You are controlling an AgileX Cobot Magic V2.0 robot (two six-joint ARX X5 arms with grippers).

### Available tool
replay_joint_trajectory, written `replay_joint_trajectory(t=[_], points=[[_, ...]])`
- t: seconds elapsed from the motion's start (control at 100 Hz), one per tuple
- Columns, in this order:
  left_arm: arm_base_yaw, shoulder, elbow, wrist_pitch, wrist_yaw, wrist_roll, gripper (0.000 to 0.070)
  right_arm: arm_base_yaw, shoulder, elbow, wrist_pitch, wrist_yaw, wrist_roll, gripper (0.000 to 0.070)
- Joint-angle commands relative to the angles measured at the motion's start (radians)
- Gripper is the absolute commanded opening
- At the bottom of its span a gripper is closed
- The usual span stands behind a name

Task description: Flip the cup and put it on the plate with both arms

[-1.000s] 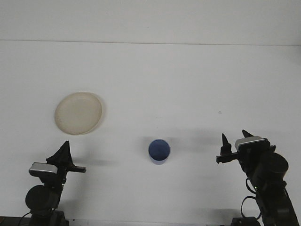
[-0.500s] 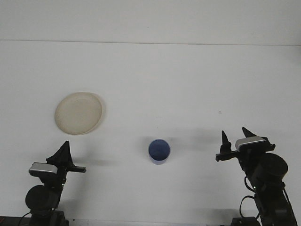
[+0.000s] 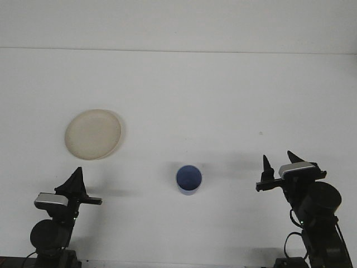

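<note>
Two arms, both well apart from cup (image 3: 189, 179) and plate (image 3: 93, 134).
We see right jaws (image 3: 279, 161) parted, empty; left jaws (image 3: 76, 177) shut.

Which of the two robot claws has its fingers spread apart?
The right gripper: its two black fingertips stand visibly apart. The left gripper shows one closed point, nearer the cream plate.

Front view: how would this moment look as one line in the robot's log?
blue cup: on table, untouched | beige plate: empty | left gripper: shut, clear of cup | right gripper: open, right of cup
</note>
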Motion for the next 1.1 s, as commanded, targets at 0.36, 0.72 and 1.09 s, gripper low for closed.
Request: replay_joint_trajectory(t=[0.36,0.72,1.09], points=[[-0.002,-0.002,0.005,0.018,0.0,-0.027,0.0012,0.002,0.0,0.009,0.01,0.0,0.014,0.0485],[-0.002,0.087,0.314,-0.286,0.001,-0.082,0.0012,0.002,0.0,0.009,0.01,0.0,0.014,0.0485],[-0.002,0.481,0.787,-0.639,0.024,-0.1,0.0012,0.002,0.0,0.009,0.009,0.0,0.014,0.0485]])
